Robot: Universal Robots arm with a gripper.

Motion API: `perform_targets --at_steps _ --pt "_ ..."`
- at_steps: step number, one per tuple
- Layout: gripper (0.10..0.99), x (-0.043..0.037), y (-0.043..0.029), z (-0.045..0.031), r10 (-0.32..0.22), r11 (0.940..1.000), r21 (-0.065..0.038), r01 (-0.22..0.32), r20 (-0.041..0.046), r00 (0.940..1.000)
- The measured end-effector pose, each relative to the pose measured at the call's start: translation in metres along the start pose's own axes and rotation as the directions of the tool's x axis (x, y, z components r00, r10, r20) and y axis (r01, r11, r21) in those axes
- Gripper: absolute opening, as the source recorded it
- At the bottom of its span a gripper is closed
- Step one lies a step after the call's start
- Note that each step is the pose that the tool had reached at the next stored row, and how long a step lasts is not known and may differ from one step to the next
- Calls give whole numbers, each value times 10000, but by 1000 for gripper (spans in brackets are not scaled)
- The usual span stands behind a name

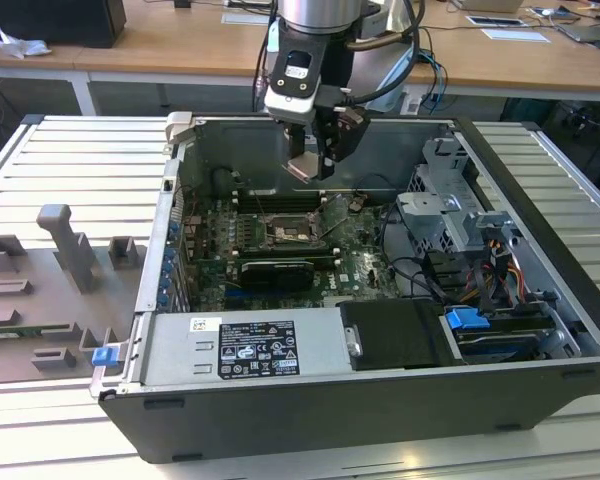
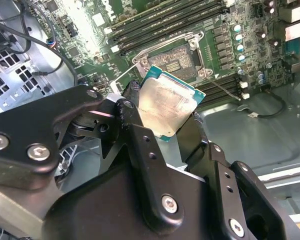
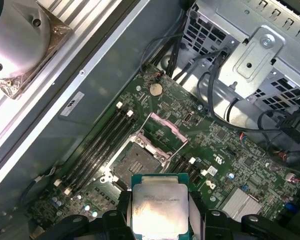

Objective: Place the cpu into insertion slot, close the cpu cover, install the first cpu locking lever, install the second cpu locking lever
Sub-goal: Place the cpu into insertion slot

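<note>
Green motherboard (image 3: 230, 165) below — tool (image 3: 160, 212) clamps cpu (image 3: 160, 197), fingers (image 2: 194, 134) hiding its edges.

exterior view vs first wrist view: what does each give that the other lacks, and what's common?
Exterior view adds: the whole open computer case on the slatted table, the power supply along its near side, and a grey fixture tray at the exterior view's left.
First wrist view adds: the cpu cover standing open beside the empty insertion slot, and a coin cell beyond it.
Both: the gripper shut on the cpu, held above the slot and not yet in it.
</note>
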State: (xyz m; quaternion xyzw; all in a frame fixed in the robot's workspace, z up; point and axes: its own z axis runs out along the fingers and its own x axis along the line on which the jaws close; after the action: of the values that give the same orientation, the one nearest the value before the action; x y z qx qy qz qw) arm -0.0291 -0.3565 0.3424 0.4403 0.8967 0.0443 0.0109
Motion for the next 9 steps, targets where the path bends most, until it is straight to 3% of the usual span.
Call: perform_targets --at_steps 9 --pt "541 0 -1 17 337 9994 -7 -337 28 9994"
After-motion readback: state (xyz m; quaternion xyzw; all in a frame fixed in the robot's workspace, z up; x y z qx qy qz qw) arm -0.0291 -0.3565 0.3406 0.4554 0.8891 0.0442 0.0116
